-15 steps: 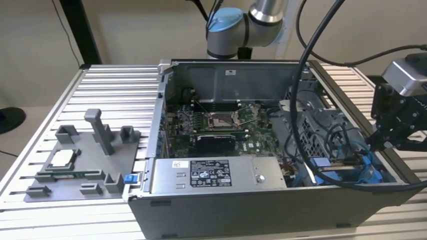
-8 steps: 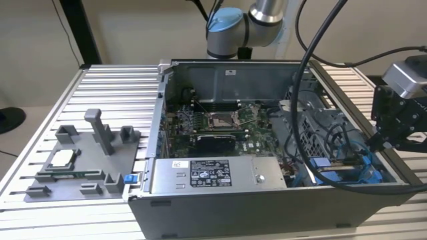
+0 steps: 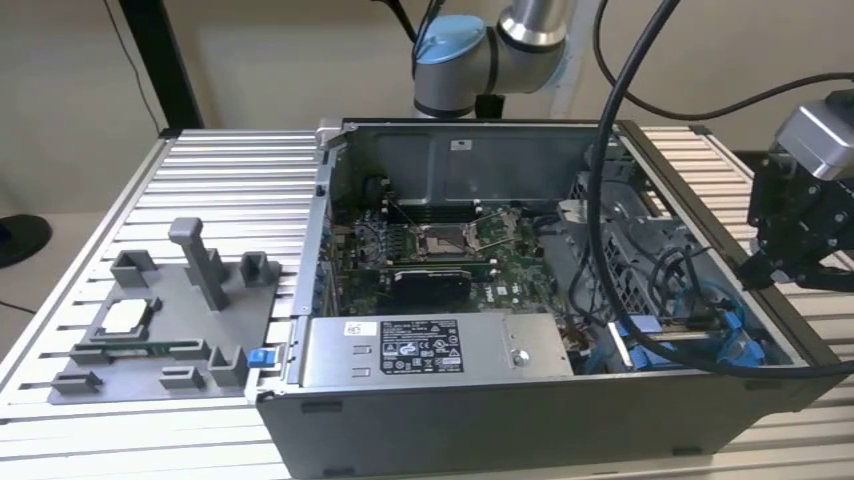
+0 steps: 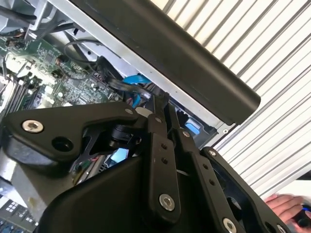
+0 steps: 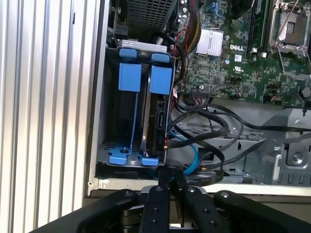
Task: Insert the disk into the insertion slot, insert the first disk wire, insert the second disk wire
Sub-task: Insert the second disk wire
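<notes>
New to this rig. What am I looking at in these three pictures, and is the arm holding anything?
One robot arm works over an open computer case on a slatted metal table. The exterior view looks on from off the arm; both wrist views ride at its wrist, looking past the gripper. It is shut, with nothing visibly held. The disk appears seated in the blue-railed slot. A grey parts holder lies on the table beside the case.

disk (image 5: 159, 121): dark edge, bright blue carrier
insertion slot (image 5: 127, 77): blue rails, grey walls
gripper (image 5: 170, 175): black
motherboard (image 5: 218, 73): green
table (image 3: 227, 170): silver, with parallel ribs
power-supply box (image 3: 334, 360): grey, white label
cables (image 5: 209, 112): black, one light blue
</notes>
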Action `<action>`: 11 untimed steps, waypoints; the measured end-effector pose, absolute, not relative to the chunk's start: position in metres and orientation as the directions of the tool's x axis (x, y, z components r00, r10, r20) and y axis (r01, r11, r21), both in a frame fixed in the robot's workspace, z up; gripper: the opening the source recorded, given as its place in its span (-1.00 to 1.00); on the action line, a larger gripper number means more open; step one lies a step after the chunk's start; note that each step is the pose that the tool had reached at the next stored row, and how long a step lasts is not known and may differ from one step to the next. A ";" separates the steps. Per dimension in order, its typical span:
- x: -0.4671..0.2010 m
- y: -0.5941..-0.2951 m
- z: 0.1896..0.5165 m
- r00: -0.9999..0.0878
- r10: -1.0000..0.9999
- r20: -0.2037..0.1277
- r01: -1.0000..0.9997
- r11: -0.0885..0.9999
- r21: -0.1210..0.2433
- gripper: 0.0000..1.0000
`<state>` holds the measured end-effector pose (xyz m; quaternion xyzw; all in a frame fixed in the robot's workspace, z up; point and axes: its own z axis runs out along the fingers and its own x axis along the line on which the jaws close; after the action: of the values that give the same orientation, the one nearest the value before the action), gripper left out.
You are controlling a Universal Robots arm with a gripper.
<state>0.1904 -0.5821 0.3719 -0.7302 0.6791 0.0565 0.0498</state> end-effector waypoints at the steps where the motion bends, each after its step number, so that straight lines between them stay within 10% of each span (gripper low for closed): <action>1: 0.189 -0.582 0.374 0.071 -0.986 -0.152 -0.997 -0.073 0.004 -1.00; 11: 0.180 -0.582 0.396 0.071 -0.985 -0.157 -0.997 -0.073 0.005 -1.00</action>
<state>0.1802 -0.5821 0.3959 -0.7300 0.6789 0.0594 0.0516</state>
